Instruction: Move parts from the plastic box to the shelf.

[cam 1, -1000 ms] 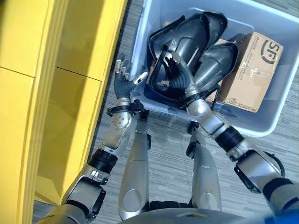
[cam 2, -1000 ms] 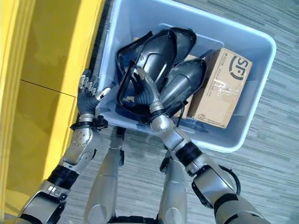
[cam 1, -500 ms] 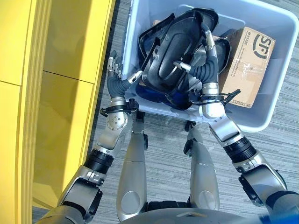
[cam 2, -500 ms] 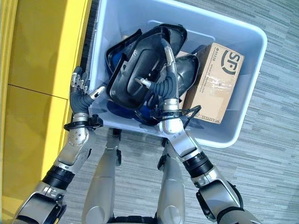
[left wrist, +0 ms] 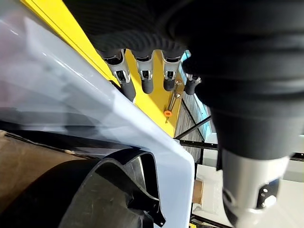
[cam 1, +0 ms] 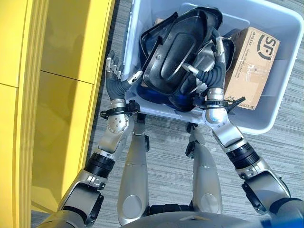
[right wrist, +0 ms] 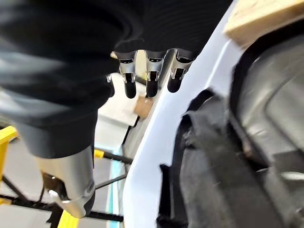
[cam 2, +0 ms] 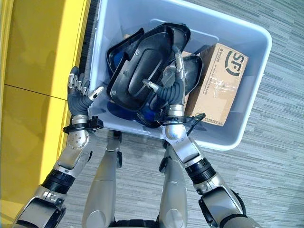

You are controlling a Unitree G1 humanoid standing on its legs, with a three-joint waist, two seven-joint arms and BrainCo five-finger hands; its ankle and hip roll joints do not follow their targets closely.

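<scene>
Grey plank floor, yellow shelf on the robot's left. Left eye view: plastic box holds black moulded parts and cardboard cartons. Left hand sits at the box's outer wall, fingers relaxed, empty. Right hand is among the parts; we can't tell its grip. Right eye view: same. Wrist views: both hands' fingers straight beside the box wall. We'd grip one part's rim and lift clear.

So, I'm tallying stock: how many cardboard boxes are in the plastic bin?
At least 2: a cardboard box stands at the plastic bin's right side, beside the black parts, and another partly shows under them. More may lie hidden under those parts.
</scene>
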